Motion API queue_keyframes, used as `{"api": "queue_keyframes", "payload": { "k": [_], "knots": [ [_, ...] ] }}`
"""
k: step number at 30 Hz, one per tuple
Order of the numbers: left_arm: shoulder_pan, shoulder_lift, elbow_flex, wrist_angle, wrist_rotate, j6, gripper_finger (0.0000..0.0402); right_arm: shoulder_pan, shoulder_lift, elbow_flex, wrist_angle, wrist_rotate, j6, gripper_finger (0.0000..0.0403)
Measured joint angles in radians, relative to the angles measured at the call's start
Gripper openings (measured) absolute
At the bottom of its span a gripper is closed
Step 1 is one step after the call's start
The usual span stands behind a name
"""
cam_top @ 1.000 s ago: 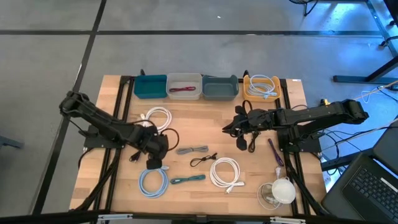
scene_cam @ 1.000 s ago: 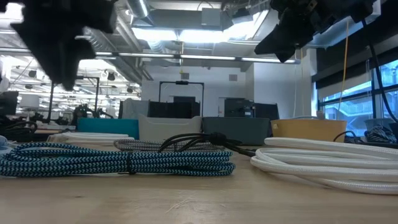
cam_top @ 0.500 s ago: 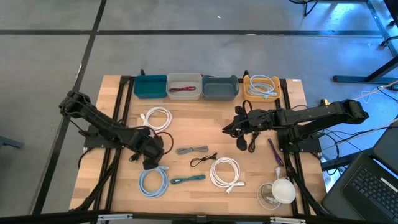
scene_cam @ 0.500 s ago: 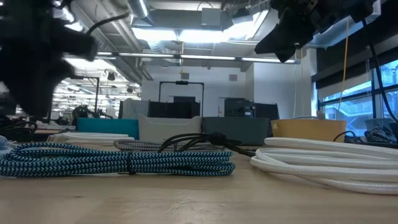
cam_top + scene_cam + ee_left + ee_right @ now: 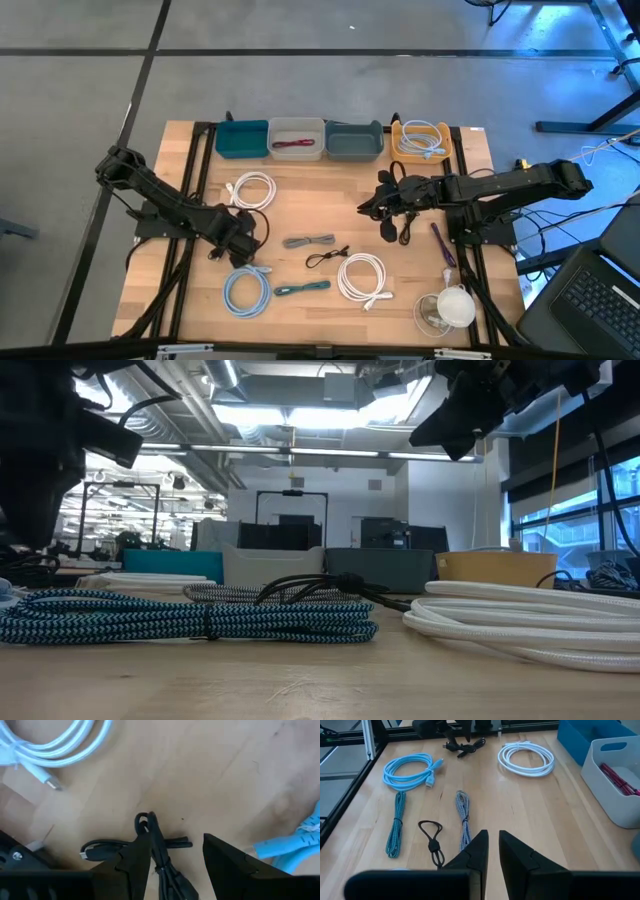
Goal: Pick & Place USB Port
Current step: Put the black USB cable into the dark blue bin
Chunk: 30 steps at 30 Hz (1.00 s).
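Note:
A black USB cable [image 5: 162, 860] lies bundled on the wood, with a loop [image 5: 144, 818] and a plug end [image 5: 88, 855]; in the high view it is the dark tangle [image 5: 268, 222]. My left gripper [image 5: 172, 842] is open and low over it [image 5: 237, 248], one finger on each side of the bundle. My right gripper [image 5: 493, 837] is slightly open and holds nothing, hovering right of centre [image 5: 368, 205], high in the low view [image 5: 470, 410]. My left gripper comes at the black cable from above, pointing almost straight down, with the bundle lying between its open fingers. One fingertip [image 5: 142, 837] stands right beside the loop; whether it touches the cable I cannot tell.
Four bins line the far edge: teal [image 5: 242, 138], white with a red cable [image 5: 296, 138], grey [image 5: 354, 140], yellow with a pale cable [image 5: 420, 140]. Other cables lie about: white coils [image 5: 250, 188] [image 5: 362, 277], light blue coil [image 5: 246, 292], grey braid [image 5: 310, 241], teal braid [image 5: 303, 289].
My left gripper has drawn back from beside the light blue coil toward the table's left and far side, ending over the black cable. The right arm and the cables have kept still.

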Motion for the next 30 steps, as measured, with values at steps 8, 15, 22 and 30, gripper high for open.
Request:
{"api": "queue_keyframes", "payload": {
  "k": [8, 15, 22, 30],
  "knots": [
    [0.0, 0.0, 0.0, -0.027, -0.001, -0.036, 0.0169, 0.0, 0.0, 0.0, 0.0, 0.0, 0.001, 0.0049],
    [0.003, 0.007, -0.071, 0.013, 0.031, -0.061, 0.0169, 0.0, 0.0, 0.0, 0.0, 0.0, 0.003, 0.0048],
    [0.004, 0.007, -0.17, 0.057, 0.027, -0.072, 0.0168, 0.0, 0.0, 0.0, 0.005, 0.0, 0.002, 0.0048],
    [0.004, -0.003, -0.199, 0.13, 0.055, 0.018, 0.004, 0.0, 0.0, 0.0, 0.011, 0.003, 0.001, 0.0048]
  ]
}}
